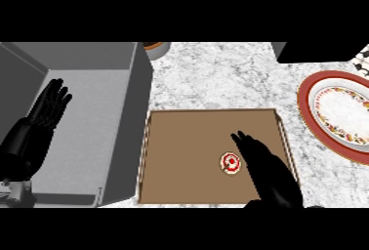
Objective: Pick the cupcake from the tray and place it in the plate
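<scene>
Your right robot hand (268, 168) (fingers straight, pressed together, empty) sits just beside the cupcake (231, 162), so closing off-centre could tip it on the tray (184, 146).

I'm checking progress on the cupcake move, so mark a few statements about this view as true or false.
1. The cupcake sits on the brown tray. True.
2. The right hand is curled round the cupcake. False: its fingers are straight, just right of the cupcake.
3. The plate lies on the counter to the right of the tray. True.
4. The left hand rests on the plate. False: it shows open at the view's left, over the grey basin.
</scene>
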Controlling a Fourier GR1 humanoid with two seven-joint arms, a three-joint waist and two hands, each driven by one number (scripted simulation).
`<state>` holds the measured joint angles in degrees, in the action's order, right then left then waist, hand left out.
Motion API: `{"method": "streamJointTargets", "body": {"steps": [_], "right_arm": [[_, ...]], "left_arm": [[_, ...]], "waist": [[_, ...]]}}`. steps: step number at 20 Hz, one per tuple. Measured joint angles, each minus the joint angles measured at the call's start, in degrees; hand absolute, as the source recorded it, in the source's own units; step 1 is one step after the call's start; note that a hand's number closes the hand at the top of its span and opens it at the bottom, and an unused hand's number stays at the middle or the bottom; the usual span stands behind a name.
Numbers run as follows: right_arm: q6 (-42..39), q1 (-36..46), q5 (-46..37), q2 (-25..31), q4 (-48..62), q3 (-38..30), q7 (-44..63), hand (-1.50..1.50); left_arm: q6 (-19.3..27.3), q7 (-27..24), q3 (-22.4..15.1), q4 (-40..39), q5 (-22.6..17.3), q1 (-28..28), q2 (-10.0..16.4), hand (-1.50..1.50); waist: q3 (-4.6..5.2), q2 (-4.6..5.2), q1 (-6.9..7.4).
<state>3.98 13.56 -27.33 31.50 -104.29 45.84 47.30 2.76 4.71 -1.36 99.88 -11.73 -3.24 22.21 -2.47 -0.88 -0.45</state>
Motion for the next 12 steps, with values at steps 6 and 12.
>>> {"method": "streamJointTargets", "body": {"steps": [6,12], "right_arm": [[-0.2,1.3,-2.2,-2.2,4.8,0.4,0.7,-1.5],[-0.8,2.1,-2.2,-4.6,9.2,1.0,-0.7,1.5]], "left_arm": [[0.1,-0.3,-0.3,-0.1,0.6,-0.2,0.0,0.0],[0.0,-0.8,-0.1,-1.1,0.6,-1.2,-0.2,0.0]], "waist": [[-0.11,0.07,0.37],[-0.21,0.21,0.45]]}}
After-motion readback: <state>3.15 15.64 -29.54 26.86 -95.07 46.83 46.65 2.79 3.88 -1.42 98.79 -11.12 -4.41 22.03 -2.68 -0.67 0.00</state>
